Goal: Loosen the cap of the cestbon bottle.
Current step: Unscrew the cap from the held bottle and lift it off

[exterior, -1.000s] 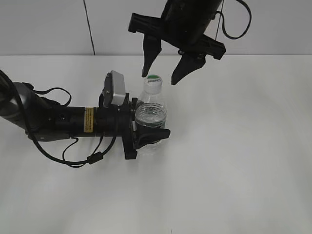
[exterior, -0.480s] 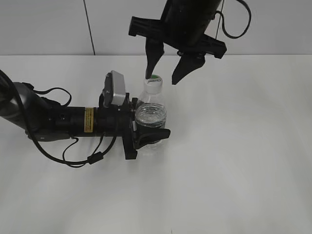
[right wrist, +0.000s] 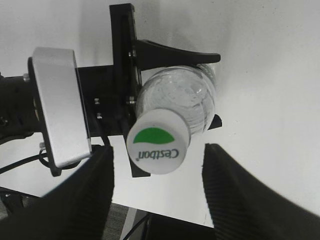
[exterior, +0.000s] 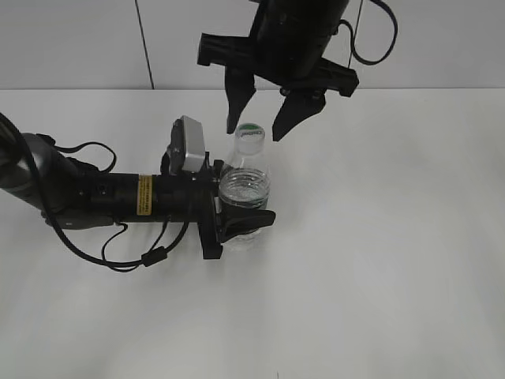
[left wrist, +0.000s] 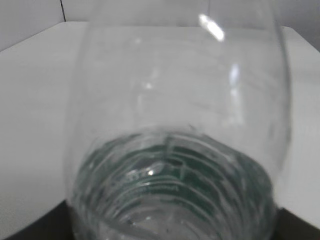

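Observation:
The cestbon bottle [exterior: 245, 185] stands upright on the white table [exterior: 379, 260]. My left gripper [exterior: 241, 207] is shut on the bottle's body from the left. The left wrist view is filled by the clear ribbed bottle [left wrist: 175, 150] with its dark green label showing through. The white cap [exterior: 249, 134] with a green mark tops the bottle. My right gripper [exterior: 259, 125] hangs open over the cap, one finger on each side, not touching. In the right wrist view the cap [right wrist: 158, 141] sits between the open fingers [right wrist: 157, 192].
A grey camera block [exterior: 189, 142] sits on the left arm's wrist just left of the bottle. A black cable [exterior: 118, 257] loops on the table under the left arm. A wall with a dark seam [exterior: 144, 39] stands behind the table.
My right gripper has shifted slightly left and down over the cap, fingers staying open. The left gripper and bottle have not moved.

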Robot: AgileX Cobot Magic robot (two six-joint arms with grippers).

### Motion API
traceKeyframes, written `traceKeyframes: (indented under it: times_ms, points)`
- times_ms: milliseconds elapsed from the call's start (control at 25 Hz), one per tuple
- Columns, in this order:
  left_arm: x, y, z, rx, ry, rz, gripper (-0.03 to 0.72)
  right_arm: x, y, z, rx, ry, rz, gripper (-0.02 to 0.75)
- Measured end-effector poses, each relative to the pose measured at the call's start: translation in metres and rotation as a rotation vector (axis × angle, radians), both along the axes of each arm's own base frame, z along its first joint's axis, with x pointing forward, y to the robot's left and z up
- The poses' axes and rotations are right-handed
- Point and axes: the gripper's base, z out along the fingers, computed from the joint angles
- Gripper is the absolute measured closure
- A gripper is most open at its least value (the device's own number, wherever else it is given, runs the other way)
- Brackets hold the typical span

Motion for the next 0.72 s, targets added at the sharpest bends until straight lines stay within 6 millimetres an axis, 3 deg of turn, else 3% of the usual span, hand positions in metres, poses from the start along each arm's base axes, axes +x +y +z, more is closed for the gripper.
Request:
traceKeyframes:
  times_ms: [280,480,720]
  points:
    - [0.0,0.0,0.0,0.0,0.0,0.0,0.279,0.0,0.001,-0.002,-0.029,-0.019,0.015,0.307]
    - [0.0,0.0,0.0,0.001,0.0,-0.003,0.279,0.005,0.008,-0.015,-0.045,-0.001,0.02,0.307]
    - [-0.001,0.0,0.0,0.004,-0.001,-0.01,0.279,0.011,0.014,-0.005,-0.032,-0.054,0.034,0.307]
